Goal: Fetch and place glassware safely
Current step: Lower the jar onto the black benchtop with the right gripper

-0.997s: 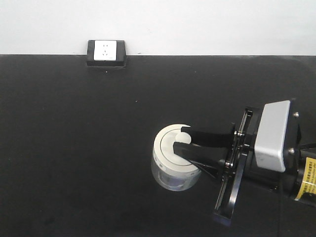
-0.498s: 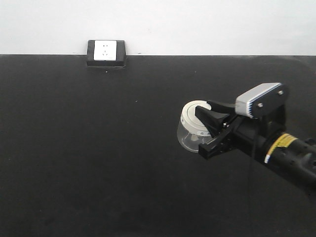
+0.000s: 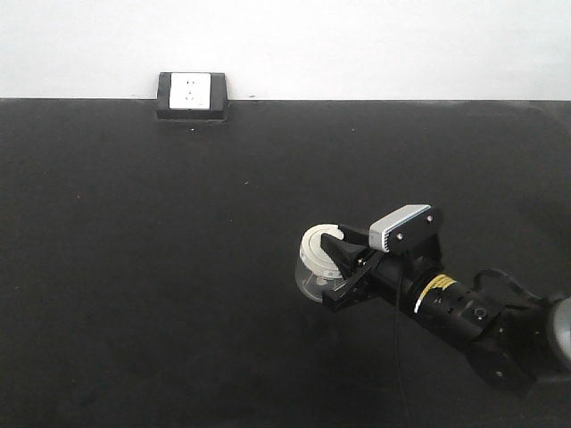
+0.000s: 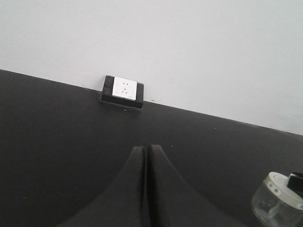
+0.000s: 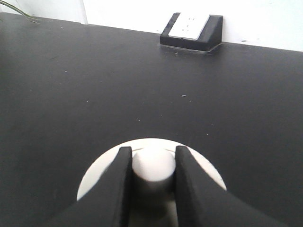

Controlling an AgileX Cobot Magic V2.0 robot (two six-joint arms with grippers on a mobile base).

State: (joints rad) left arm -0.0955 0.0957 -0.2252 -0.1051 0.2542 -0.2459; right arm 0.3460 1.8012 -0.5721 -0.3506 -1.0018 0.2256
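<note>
Black matte table [image 3: 161, 285] fills nearly everything I see, running back to a pale wall [image 3: 357, 45]. At the table's far edge, against that wall, sits a socket [image 3: 191, 94]: a white faceplate in a black wedge-shaped housing, well apart from me.

My right arm [image 3: 464, 308] reaches in from the lower right of the front view, black with a yellow label band and a grey camera block on top. My right gripper [image 3: 342, 260] is clamped on the jar [image 3: 314, 263], and my wrist camera shows how: the two black fingers [image 5: 117, 184] press on either side of the raised knob [image 5: 152, 164] in the middle of the off-white lid [image 5: 97, 177]. The knob fills the gap between them.

The jar is right of the table's centre, towards the near side. It is squat, clear glass under the round lid, and in the front view it looks tilted, lid leaning towards my gripper. Whether its base touches the table I cannot tell.

My left gripper [image 4: 146, 153] is closed on nothing, its two dark fingers pressed together with only a thin seam between them, pointing towards the socket. From that wrist view the jar shows at the lower right corner, well apart from the left gripper.
</note>
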